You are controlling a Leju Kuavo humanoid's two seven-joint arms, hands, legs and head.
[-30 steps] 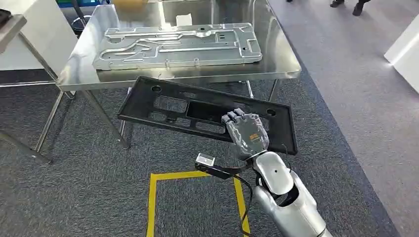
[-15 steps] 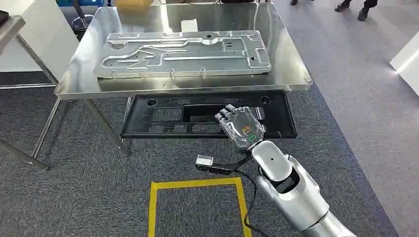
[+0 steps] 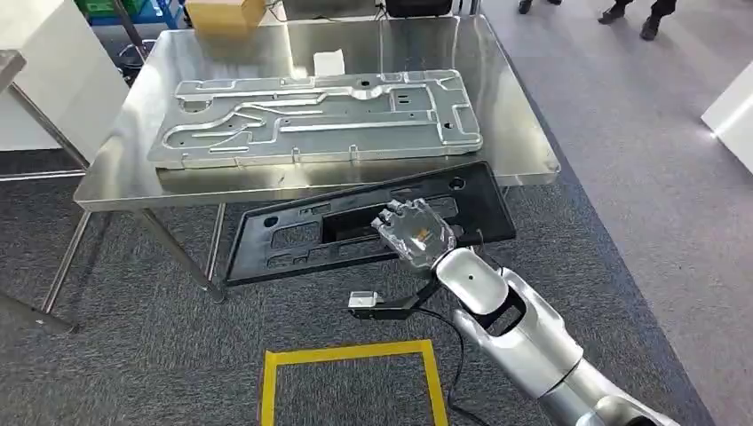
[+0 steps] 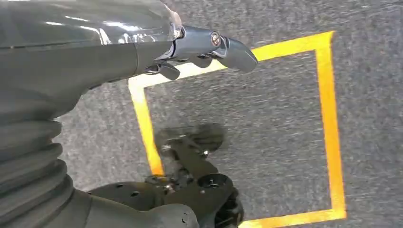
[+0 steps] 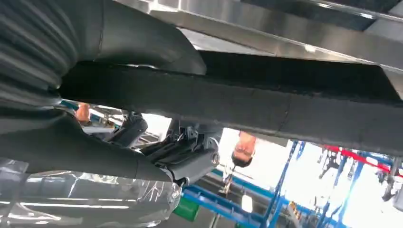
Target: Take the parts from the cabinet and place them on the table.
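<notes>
- R hand [image 3: 411, 232] grips the near long edge of the black plastic panel [image 3: 293, 244], fingers over the top face, thumb under it per the right wrist view, where the panel's edge [image 5: 285, 111] runs across the grip. Firm hold, as far as I can judge.
- L hand [image 4: 190, 45] hangs over the carpet [image 4: 266, 123] and the yellow tape square [image 4: 328, 118], fingers open, nothing in them.
- Black panel: in the air, tilted, far corner higher than the other end. Its raised right end hides part of the table's front lip; not resting on the top yet.
- Steel table [image 3: 524, 133] dead ahead. Silver metal plate [image 3: 311, 120] already lies flat on it, taking up most of the top. Looks like part 1 = done.
- Also on the table: small white item [image 3: 329, 62] beyond the plate; cardboard box [image 3: 226, 12] behind the table, past its far edge.
- Left to do, by my read: lift the panel above the lip, carry it fwd, set it down, probably on top of or beside the plate since bare room is tight, then let go.
- Cabinet not visible, so can't tell if more parts wait.
- Persons' feet [image 3: 632, 12] on the floor well beyond the table.
</notes>
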